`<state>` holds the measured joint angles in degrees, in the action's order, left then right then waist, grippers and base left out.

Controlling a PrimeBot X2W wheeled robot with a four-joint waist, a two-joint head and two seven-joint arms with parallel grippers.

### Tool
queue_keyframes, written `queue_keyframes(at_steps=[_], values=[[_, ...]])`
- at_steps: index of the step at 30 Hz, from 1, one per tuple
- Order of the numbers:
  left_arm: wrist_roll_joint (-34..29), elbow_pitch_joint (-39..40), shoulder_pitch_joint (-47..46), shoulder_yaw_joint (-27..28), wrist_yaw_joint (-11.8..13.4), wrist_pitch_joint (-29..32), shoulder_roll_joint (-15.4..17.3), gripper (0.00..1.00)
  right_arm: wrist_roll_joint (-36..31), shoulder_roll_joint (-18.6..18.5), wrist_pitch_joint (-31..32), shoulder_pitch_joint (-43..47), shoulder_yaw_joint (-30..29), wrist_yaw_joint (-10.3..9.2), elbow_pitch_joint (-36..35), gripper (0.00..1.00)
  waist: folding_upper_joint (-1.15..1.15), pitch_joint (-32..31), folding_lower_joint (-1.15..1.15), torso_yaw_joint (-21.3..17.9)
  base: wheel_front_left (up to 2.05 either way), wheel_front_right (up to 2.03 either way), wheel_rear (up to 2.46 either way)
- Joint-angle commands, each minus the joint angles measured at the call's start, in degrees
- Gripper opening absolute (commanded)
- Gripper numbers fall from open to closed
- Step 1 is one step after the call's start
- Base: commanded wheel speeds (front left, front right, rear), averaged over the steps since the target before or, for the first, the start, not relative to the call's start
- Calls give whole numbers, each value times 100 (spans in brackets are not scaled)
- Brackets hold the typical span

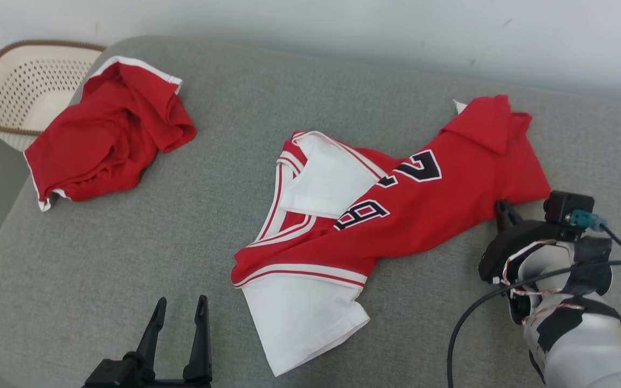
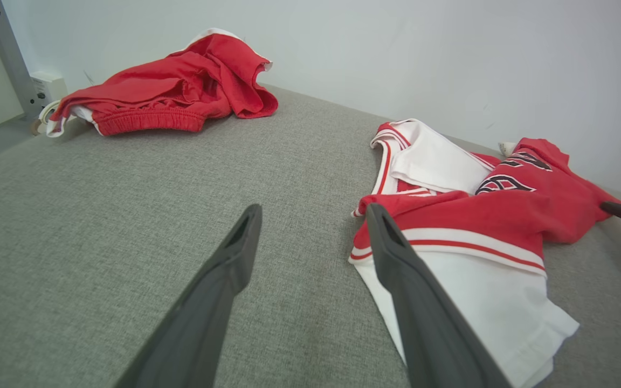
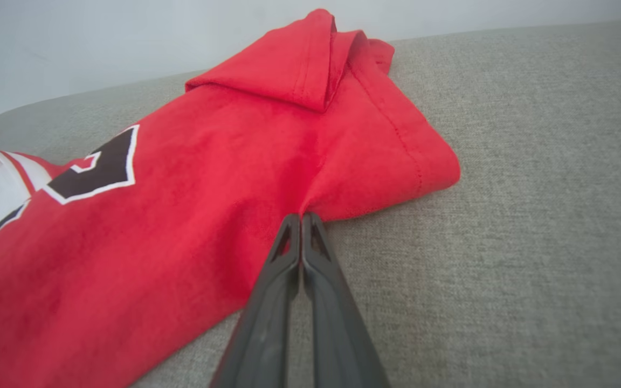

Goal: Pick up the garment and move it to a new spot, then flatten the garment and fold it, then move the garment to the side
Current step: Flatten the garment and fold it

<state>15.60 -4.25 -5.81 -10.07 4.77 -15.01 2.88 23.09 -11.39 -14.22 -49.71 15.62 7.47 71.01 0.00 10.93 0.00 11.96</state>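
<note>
The garment [image 1: 397,215] is a red and white jersey with black numbers, lying crumpled across the middle of the grey padded surface [image 1: 181,226]. My right gripper [image 1: 502,209] sits at the jersey's lower right edge. In the right wrist view its fingers are pressed together at the red hem [image 3: 343,161], and the cloth puckers into the tips [image 3: 301,216]. My left gripper [image 1: 179,308] stands open at the near edge, left of the jersey's white part [image 2: 477,302], with only grey fabric between its fingers [image 2: 313,213].
A second red garment [image 1: 111,129] lies bunched at the far left corner, with a cream perforated basket [image 1: 25,91] beyond it off the surface. A pale wall [image 1: 343,32] runs along the back. Bare grey fabric lies between the two garments.
</note>
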Motion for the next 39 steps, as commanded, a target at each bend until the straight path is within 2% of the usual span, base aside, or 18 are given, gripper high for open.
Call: queue_keyframes(at_steps=[1,8,15,18,22,23,24,25,28,31,35,39], values=[[0,-35,118,8,-4,-22,2,100,-61,5,-56,192,99,5,-119,0,0,-221,0,-112,0,0,0],[35,-48,336,49,16,-22,1,100,73,-4,-60,921,528,4,-1033,0,0,-545,0,-365,0,0,0],[1,-27,554,127,20,-22,4,100,173,-323,453,1874,489,4,-2569,0,0,-699,0,-578,0,0,0],[-15,-31,621,165,3,-22,3,100,44,-415,881,2462,219,5,-3517,0,0,-729,0,-638,0,0,0],[-10,-18,603,212,3,-22,2,100,-254,-363,1738,3410,-330,5,-5158,0,0,-724,0,-692,0,0,0],[-10,-18,603,212,3,-22,2,100,-254,-363,1738,3410,-330,5,-5158,0,0,-724,0,-692,0,0,0],[15,-17,598,219,7,-22,2,100,-431,-241,2246,3904,-597,5,-6053,0,0,-705,0,-712,0,0,0],[15,-17,598,219,7,-22,2,100,-431,-241,2246,3904,-597,5,-6053,0,0,-705,0,-712,0,0,0],[51,-24,544,187,16,-22,2,100,-672,-23,3007,4569,-894,5,-7338,0,0,-664,0,-716,0,0,0],[71,-27,478,158,19,-22,2,100,-862,175,3637,5039,-1055,5,-8324,0,0,-620,0,-710,0,0,0],[125,-28,457,109,52,-22,2,100,-1038,227,4074,5299,-1181,5,-8932,0,0,-575,0,-668,0,0,0],[145,-46,425,73,61,-22,3,100,-1042,297,4055,5255,-1237,5,-8987,0,0,-562,0,-597,0,0,0]])
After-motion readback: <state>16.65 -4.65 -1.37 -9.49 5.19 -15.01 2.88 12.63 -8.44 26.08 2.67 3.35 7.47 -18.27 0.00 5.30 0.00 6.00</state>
